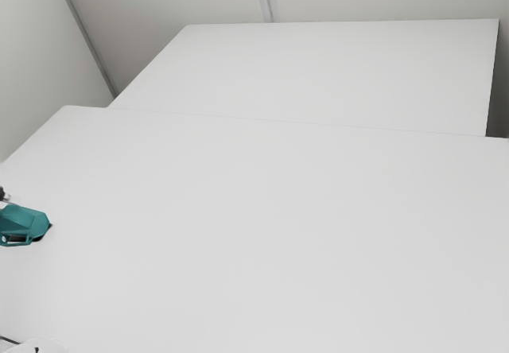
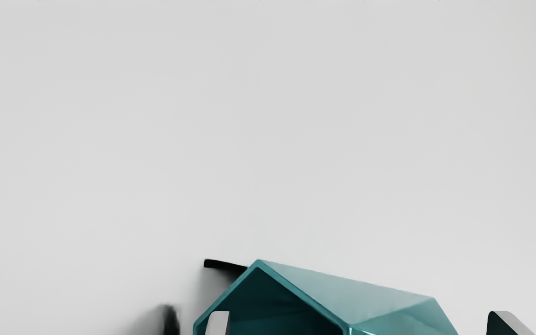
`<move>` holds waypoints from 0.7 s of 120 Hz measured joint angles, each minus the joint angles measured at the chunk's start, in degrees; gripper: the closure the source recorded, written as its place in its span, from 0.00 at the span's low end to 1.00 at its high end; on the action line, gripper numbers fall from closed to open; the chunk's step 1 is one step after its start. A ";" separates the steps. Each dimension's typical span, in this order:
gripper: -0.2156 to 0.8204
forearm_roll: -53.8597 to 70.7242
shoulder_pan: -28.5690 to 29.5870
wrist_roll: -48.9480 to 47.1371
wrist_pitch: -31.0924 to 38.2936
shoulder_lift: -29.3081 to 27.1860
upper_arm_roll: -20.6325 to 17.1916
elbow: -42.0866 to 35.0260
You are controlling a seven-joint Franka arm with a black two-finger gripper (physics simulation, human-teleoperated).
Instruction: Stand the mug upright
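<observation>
a faceted teal mug [image 1: 24,224] lies on its side on a white table [image 1: 278,226], the gripper [image 2: 360,323] spread, fingers toward mouth and base, apparently bracketing it for a righting grip.

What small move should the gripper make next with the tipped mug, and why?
Probably close the gripper gently: the mug lies on its side, ungripped, between spread fingers, one at its open mouth, the other beyond its opposite end.

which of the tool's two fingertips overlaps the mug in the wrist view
The fingertip at the mug's dark open mouth; the other stands clear, past the opposite end.
</observation>
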 joint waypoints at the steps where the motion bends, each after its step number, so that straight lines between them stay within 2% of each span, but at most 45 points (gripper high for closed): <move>1: 0.21 -0.20 -0.01 0.11 -0.01 0.03 -0.01 -0.09; 32: 0.23 -3.23 -0.05 2.77 -0.94 -0.29 -0.05 -3.40; 54: 0.64 -3.24 -0.23 4.08 -1.04 -0.58 -0.03 -3.50; 66: 0.76 -3.14 -0.57 4.59 -0.76 -0.89 -0.03 -3.18; 84: 0.88 -2.95 -1.23 4.98 -0.55 -2.60 -1.16 -2.78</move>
